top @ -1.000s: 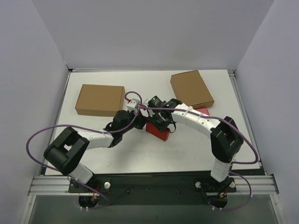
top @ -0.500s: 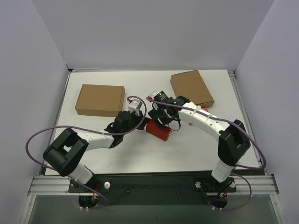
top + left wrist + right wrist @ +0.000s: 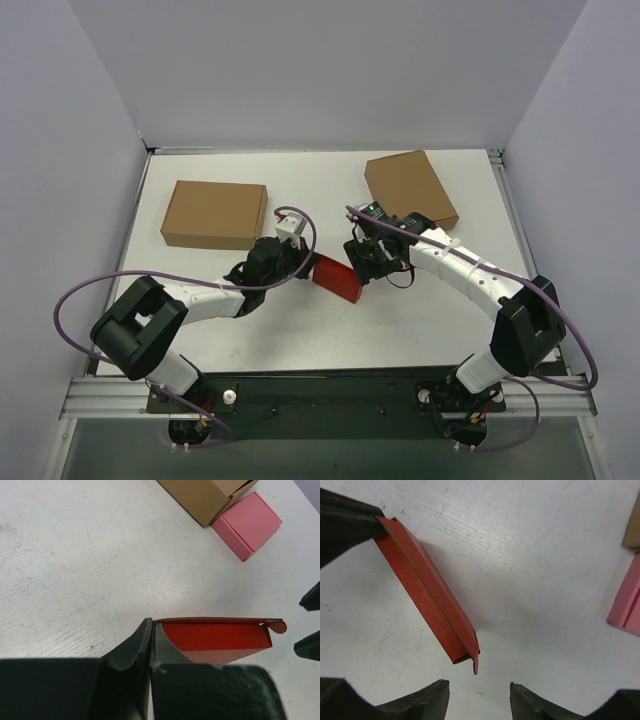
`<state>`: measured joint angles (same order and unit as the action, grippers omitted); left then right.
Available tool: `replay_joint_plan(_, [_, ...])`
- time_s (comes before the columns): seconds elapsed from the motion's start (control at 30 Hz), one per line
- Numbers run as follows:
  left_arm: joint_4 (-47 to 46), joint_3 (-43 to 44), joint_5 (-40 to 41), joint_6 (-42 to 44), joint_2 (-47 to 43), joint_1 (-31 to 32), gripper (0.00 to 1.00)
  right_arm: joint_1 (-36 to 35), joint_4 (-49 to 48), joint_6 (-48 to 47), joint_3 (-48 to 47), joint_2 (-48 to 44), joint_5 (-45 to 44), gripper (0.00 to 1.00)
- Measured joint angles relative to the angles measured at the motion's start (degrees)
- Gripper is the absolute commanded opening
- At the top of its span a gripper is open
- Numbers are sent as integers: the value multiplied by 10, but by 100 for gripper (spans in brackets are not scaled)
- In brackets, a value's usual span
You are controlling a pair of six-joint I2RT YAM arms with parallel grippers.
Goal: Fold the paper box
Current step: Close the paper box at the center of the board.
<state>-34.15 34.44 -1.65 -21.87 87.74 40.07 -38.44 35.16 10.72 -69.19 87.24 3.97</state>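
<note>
The paper box (image 3: 338, 279) is at the middle of the worktop (image 3: 330, 335), between the two arms. It is a shallow red shape lying slantwise, its long side running from upper left to lower right in the top view.

The left hand (image 3: 151, 626) is clenched on it. Its two fingers (image 3: 134, 647) are pressed together with only the thin red wall at the box's left end pinched between them (no gap shows apart from the cardboard itself). Seen from that wrist, the box stretches away to the right, its inside face visible and a small rounded tab curling at the far corner.

The right hand (image 3: 479, 694) is released and holds nothing. Its fingers (image 3: 432, 699) stand moderately apart, with bare worktop showing between them. The free end of the paper box, with a little flap sticking out at the corner, lies just in front of that gap and touches neither tip. In the top view this hand hovers just beside the box's right end.

Whether the box's underside rests on the worktop or is raised a little by the pinch, I cannot tell.

A pink box (image 3: 247, 524) lies farther back, just beside the right brown box (image 3: 410, 190). The left brown box (image 3: 214, 214) lies well apart from them at the far left, beyond the left arm.
</note>
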Motion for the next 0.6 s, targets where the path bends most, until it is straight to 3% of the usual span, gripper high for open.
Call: replay_joint_plan(0.6, [3,1,11,0,-1,5,0,2,13,22,10,25,30,29])
